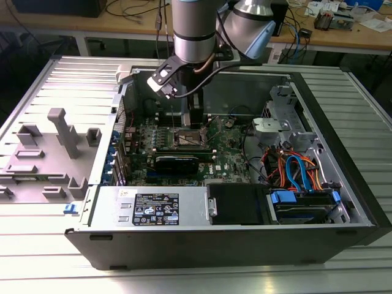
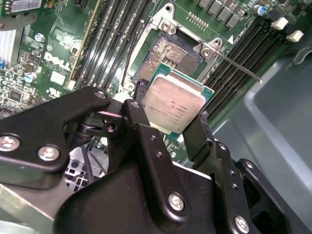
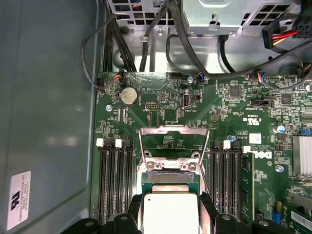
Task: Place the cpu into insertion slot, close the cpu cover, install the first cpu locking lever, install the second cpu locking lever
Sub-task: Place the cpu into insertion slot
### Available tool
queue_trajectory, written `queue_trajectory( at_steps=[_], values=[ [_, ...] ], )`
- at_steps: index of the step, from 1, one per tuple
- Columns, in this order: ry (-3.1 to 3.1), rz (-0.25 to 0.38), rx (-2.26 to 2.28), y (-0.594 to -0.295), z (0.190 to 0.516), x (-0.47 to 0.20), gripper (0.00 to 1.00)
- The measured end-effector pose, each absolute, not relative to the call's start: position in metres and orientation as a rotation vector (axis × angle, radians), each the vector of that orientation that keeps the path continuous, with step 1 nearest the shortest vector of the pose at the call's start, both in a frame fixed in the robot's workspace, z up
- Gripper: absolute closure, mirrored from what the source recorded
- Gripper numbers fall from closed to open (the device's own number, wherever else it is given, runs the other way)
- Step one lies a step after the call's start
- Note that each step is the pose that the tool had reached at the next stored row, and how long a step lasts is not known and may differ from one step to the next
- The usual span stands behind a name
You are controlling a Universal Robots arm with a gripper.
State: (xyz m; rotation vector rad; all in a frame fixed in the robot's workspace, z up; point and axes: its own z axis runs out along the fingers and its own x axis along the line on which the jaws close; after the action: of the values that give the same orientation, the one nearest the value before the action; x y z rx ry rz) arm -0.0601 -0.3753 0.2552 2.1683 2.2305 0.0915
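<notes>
Your arm (image 1: 195, 27) comes down almost vertically in the exterior view, its silver-grey wrist segment pointing straight down with the hand (image 1: 195, 116) hanging directly below it. In the second wrist view, the two black fingers (image 2: 146, 134) are pressed against opposite edges of the cpu (image 2: 173, 105), which lies flat between the tips, metal top facing the wrist. In the first wrist view, the fingertips (image 3: 205, 207) flank the chip on either side.

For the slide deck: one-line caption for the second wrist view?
The gripper holds the cpu by its edges over the open insertion slot on the green motherboard.
</notes>
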Motion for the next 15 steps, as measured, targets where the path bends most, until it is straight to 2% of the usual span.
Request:
queue_trajectory(
  at_steps=[15],
  values=[
    [2.227, 0.09, 2.17, -0.375, 0.223, -0.062, 0.45]
  ],
)
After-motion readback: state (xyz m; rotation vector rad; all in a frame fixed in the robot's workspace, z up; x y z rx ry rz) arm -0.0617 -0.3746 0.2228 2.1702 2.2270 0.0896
